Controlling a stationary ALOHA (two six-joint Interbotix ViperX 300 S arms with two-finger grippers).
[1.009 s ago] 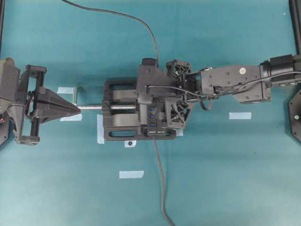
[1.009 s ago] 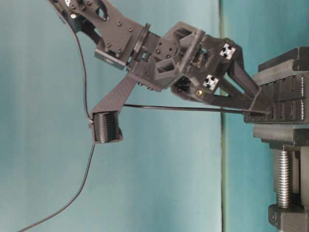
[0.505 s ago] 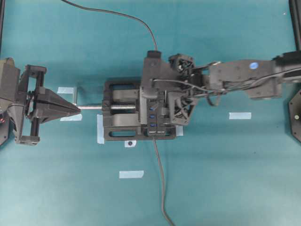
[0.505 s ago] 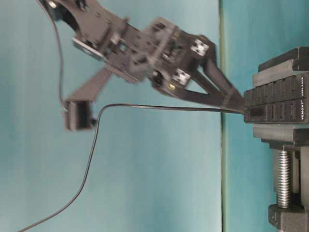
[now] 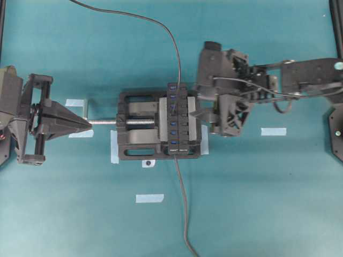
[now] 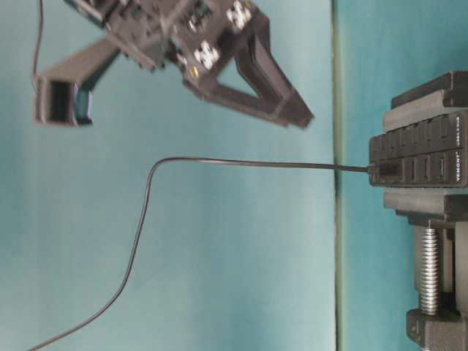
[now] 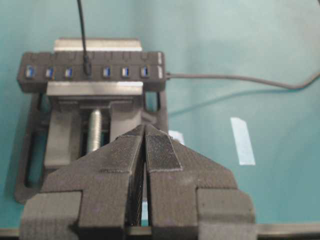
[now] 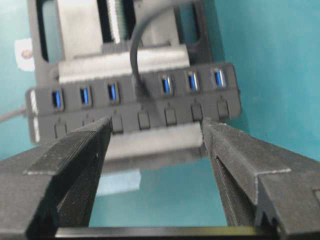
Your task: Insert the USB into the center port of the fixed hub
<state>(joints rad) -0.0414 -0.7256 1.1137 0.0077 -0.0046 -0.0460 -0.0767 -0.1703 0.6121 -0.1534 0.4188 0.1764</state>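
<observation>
The black vise (image 5: 140,132) clamps the fixed hub (image 5: 179,119) on the teal table (image 5: 257,203). The right gripper (image 8: 155,150) hangs beside the hub with its jaws wide apart and empty, and the left gripper (image 7: 145,150) has its jaws pressed together, holding nothing. The USB (image 7: 87,67) sits in the center port (image 8: 141,86), with its thin cable (image 6: 219,162) running away from the hub.

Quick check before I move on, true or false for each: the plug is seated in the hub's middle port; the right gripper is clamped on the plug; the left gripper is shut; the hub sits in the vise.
1. The plug sits in the hub with three blue ports on either side: true.
2. The right gripper is clamped on the plug: false; its jaws are wide open and hold nothing.
3. The left gripper is shut: true.
4. The hub lies loose on the table: false; the vise clamps it.
</observation>
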